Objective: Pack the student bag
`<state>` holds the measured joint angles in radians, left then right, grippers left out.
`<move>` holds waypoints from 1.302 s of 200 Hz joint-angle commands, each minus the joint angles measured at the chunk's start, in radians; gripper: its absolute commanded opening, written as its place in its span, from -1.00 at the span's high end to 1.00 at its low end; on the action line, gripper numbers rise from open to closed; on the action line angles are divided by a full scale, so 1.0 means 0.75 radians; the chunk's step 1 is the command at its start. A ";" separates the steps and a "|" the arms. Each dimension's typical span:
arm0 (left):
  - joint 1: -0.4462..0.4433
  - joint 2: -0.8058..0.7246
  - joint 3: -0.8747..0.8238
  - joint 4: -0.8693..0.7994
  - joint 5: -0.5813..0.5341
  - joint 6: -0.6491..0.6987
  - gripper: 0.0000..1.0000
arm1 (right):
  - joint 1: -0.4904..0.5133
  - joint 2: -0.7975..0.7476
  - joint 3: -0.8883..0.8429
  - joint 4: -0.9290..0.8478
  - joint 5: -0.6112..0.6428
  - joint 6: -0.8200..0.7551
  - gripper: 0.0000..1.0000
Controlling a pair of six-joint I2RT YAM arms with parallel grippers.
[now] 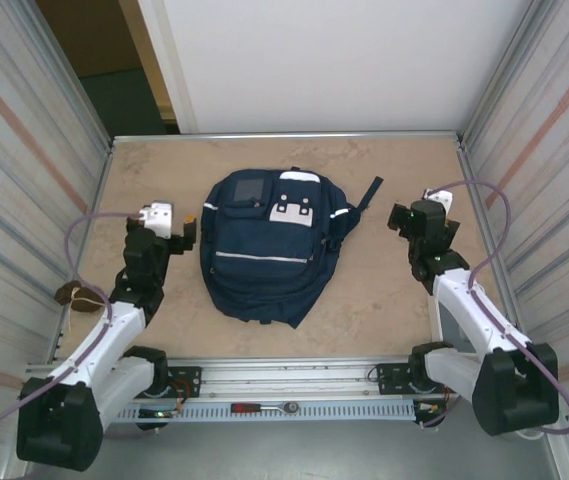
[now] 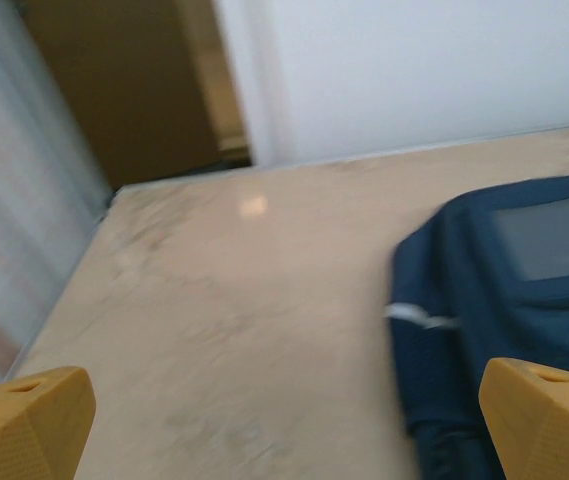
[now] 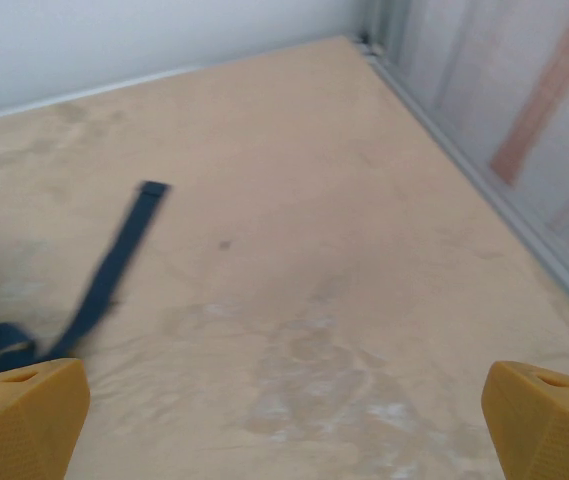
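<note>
A: Where is the backpack (image 1: 264,250)?
B: Flat on the tan table (image 1: 164,170), about the middle, front side up. Its top end, with the white patch, points toward the far wall (image 1: 344,60). It lies between the 2 arms.
A: Open or zipped?
B: From above I see no gap in it, but I can't tell for sure. 1 dark-blue strap (image 3: 114,260) trails off its upper right side and lies flat on the table.
A: The left gripper (image 2: 284,430)?
B: Its 2 yellow fingers (image 2: 24,425) stand wide apart with nothing clamped. In the wrist view, bare table lies between them and the backpack's left edge sits ahead on the right. From above, the gripper is just beside that edge. Whether it touches, I can't tell.
A: And the right gripper (image 3: 284,425)?
B: Also spread wide, holding nothing. Its 2 fingers frame bare table, with the strap ahead on the left. From above, it is near the backpack's right side but apart from it.
A: Anything else?
B: A red-handled tool (image 1: 264,408) lies on the metal rail (image 1: 364,408) between the arm bases.
</note>
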<state>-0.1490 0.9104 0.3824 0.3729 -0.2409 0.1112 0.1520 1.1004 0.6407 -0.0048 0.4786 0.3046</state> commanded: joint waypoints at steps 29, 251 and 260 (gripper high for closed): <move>0.133 0.154 -0.115 0.252 -0.057 -0.036 -0.97 | -0.063 0.226 -0.240 0.512 0.097 -0.125 -0.98; 0.145 0.825 0.018 0.647 0.267 -0.047 -0.97 | -0.192 0.589 -0.346 1.154 -0.389 -0.277 -0.98; 0.144 0.792 0.032 0.564 0.268 -0.060 -0.97 | -0.193 0.587 -0.343 1.146 -0.393 -0.276 -0.98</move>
<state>-0.0467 1.5261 0.3534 0.8513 -0.0456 0.0742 0.0143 1.5402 0.3542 0.8597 0.2157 0.0952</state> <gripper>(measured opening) 0.986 0.991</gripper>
